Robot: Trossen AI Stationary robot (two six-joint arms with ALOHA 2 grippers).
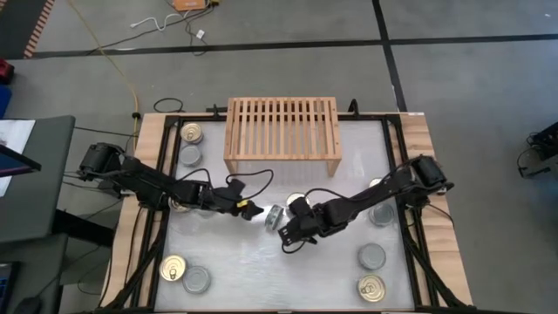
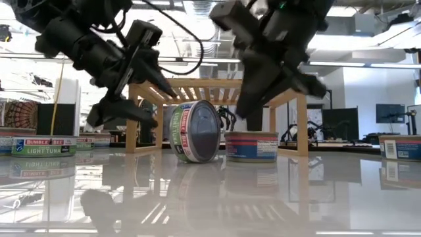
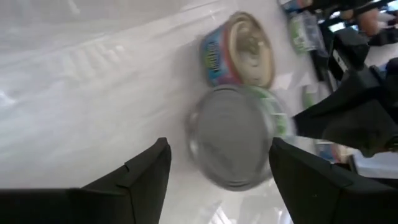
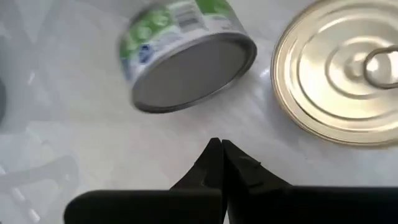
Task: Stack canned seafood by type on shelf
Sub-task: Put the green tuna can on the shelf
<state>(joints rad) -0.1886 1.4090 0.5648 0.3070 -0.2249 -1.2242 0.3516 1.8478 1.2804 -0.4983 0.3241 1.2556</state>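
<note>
- The low view shows the green-labelled can [image 2: 195, 131] standing on its edge on the worktop [image 2: 263, 191], just in front of a flat red-and-blue can [image 2: 251, 145]; the high view gives only a small tilted can [image 1: 274, 216].
- Left gripper [image 1: 250, 209]: jaws apart, short of the tipped can, not gripping it.
- Right gripper [image 1: 289, 239]: jaws together, holding nothing, near both cans.
- The high view shows about ten cans on the worktop, one shelf [image 1: 282, 131] with a bare top.
</note>
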